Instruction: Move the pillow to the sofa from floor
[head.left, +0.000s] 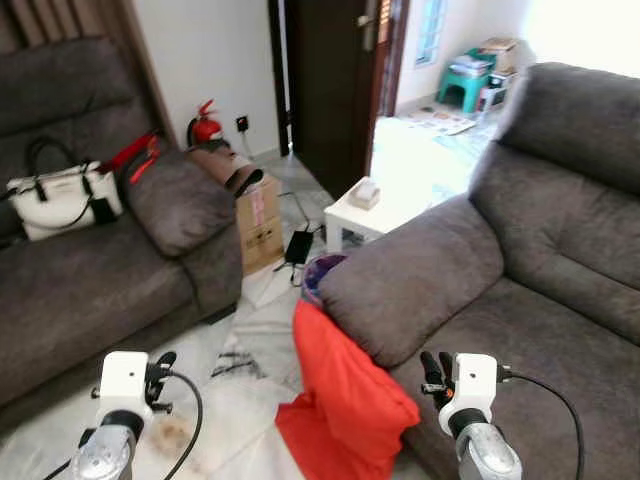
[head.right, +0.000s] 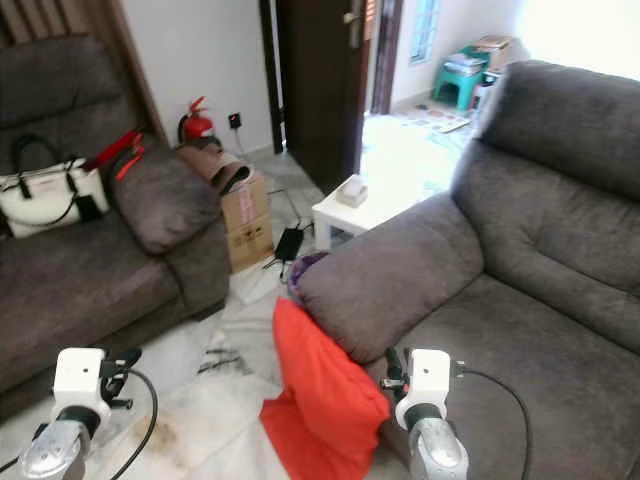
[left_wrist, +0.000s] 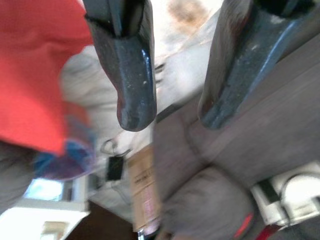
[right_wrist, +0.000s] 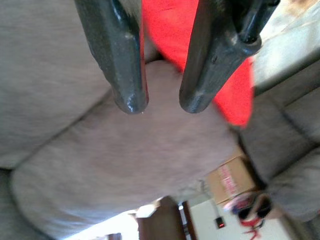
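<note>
A bright red fabric pillow (head.left: 345, 400) stands tilted on the pale marble floor (head.left: 240, 350), its upper part leaning against the front of the armrest of the grey upholstered sofa on the right (head.left: 520, 290) and its lower corner spread on the floor. Just behind its top, a small blue and purple bin (head.left: 318, 272) peeks out beside the same armrest.

The left gripper (head.left: 160, 375) hangs low over the floor, well apart from the pillow; in the left wrist view its two black fingers (left_wrist: 130, 70) stand moderately apart with nothing between them. The right gripper (head.left: 435, 375) hovers over the front edge of the right sofa's seat, just beside the pillow; in the right wrist view its fingers (right_wrist: 122, 60) are narrowly parted and empty, with the armrest and a strip of the red pillow beyond them.

A second grey sofa on the left (head.left: 90, 260) carries a white handbag with black handles (head.left: 60, 195) on its seat. Near its armrest stands a brown cardboard box (head.left: 258, 225), and behind that a red fire extinguisher (head.left: 205, 125) against the wall. A small white side table (head.left: 375, 215) stands by the dark wooden door (head.left: 330, 80), with a small pale box (head.left: 364, 192) on its surface.
</note>
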